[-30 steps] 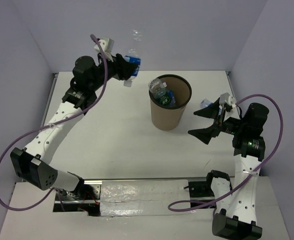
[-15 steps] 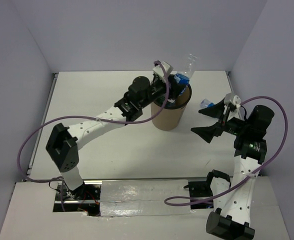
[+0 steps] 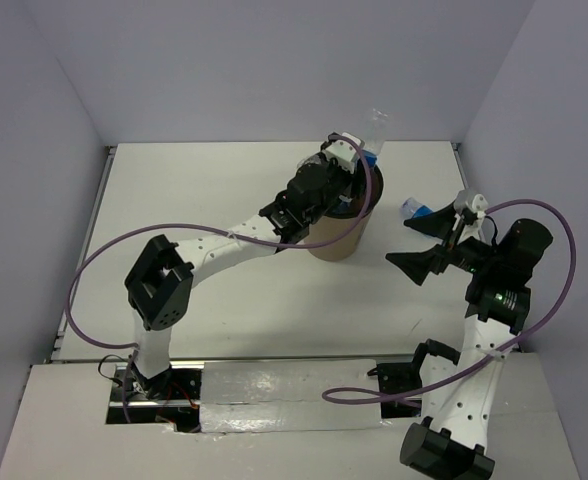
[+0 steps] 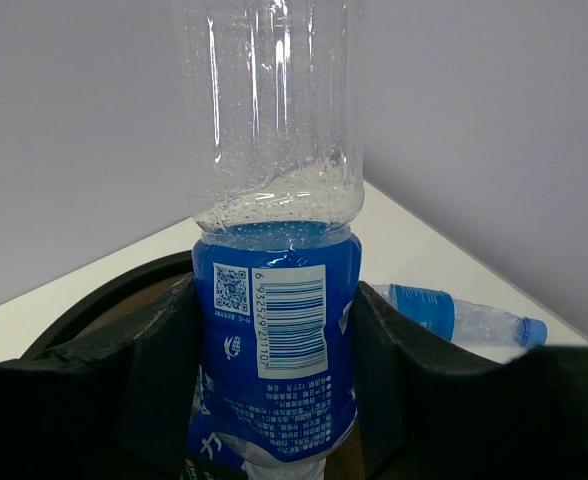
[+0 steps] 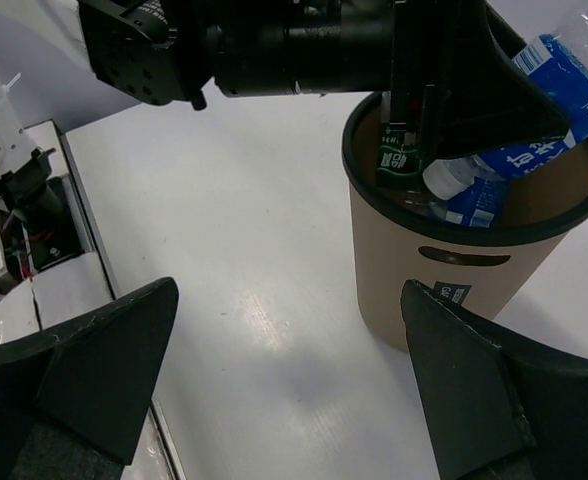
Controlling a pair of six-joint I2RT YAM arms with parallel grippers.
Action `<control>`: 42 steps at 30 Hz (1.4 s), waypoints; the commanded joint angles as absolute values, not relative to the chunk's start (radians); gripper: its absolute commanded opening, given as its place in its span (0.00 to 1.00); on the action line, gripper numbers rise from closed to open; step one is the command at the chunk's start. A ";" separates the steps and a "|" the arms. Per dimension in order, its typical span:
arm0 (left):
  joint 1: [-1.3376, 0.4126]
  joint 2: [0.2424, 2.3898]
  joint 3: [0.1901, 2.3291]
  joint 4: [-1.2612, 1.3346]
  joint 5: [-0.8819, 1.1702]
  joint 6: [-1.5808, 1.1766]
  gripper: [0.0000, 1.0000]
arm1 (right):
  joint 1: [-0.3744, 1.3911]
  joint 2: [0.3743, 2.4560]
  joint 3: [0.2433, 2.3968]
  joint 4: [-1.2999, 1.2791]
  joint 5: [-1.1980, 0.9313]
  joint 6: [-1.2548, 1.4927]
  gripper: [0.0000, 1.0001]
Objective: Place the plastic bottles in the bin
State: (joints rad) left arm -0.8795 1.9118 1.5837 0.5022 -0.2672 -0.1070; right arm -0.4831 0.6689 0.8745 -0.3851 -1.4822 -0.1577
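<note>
- Now the left fingers (image 4: 159, 370) have swung in from about 10 o'clock of the bin (image 3: 336, 243) to right over its mouth.
- They're still pinching the held bottle (image 4: 274, 330) by its blue label. It is tipped cap-down, neck already below the black rim, clear base sticking up.
- Not released yet, so this looks like the drop-off step. Opening here should let it fall in.
- Two other bottles (image 5: 477, 205) already lie inside the bin.
- The fourth bottle (image 3: 415, 208) is still on the bench (image 3: 204, 200), on its side at 3 o'clock of the bin.
- The right fingers (image 3: 412, 268) have barely shifted. They are spread wide and empty, near that fourth bottle, at about 4 o'clock of the bin.
- Roughly two in, one going in, one left.
</note>
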 commanded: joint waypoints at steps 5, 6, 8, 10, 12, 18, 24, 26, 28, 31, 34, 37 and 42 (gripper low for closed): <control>-0.893 1.836 1.562 0.531 -0.270 -0.126 0.65 | -0.509 0.658 0.858 -0.270 -1.611 -0.068 1.00; -0.893 1.829 1.560 0.505 -0.265 -0.139 0.68 | -0.511 0.658 0.850 -0.249 -1.609 -0.046 1.00; -0.897 1.813 1.557 0.480 -0.256 -0.150 0.80 | -0.517 0.660 0.825 -0.160 -1.609 0.035 1.00; -0.899 1.796 1.552 0.459 -0.252 -0.152 0.88 | -0.522 0.667 0.816 -0.111 -1.608 0.060 1.00; -0.900 1.786 1.537 0.453 -0.256 -0.161 0.93 | -0.529 0.672 0.808 -0.110 -1.600 0.054 1.00; -0.902 1.721 1.499 0.434 -0.245 -0.182 0.99 | -0.538 0.701 0.798 -0.130 -1.572 0.028 1.00; -0.905 1.615 1.496 0.365 -0.229 -0.196 1.00 | -0.520 0.744 0.910 -0.575 -1.205 -0.433 0.99; -0.905 1.554 1.503 0.281 -0.175 -0.189 0.99 | -0.522 0.770 0.879 -0.558 -1.056 -0.478 0.98; -0.905 1.484 1.497 0.223 -0.126 -0.173 0.99 | -0.520 0.805 0.826 -0.494 -0.944 -0.486 0.98; -0.902 1.377 1.474 0.080 -0.084 -0.172 0.99 | -0.522 0.866 0.749 -0.401 -0.737 -0.555 0.98; -0.893 1.254 1.424 -0.090 -0.107 -0.176 0.99 | -0.520 0.937 0.684 -0.272 -0.545 -0.670 1.00; -0.864 1.120 1.320 -0.218 -0.161 -0.187 0.99 | -0.520 1.060 0.704 -0.193 -0.398 -0.767 1.00; -0.744 0.928 1.099 -0.284 -0.114 -0.281 0.99 | -0.520 1.322 0.898 -0.296 -0.412 -0.893 1.00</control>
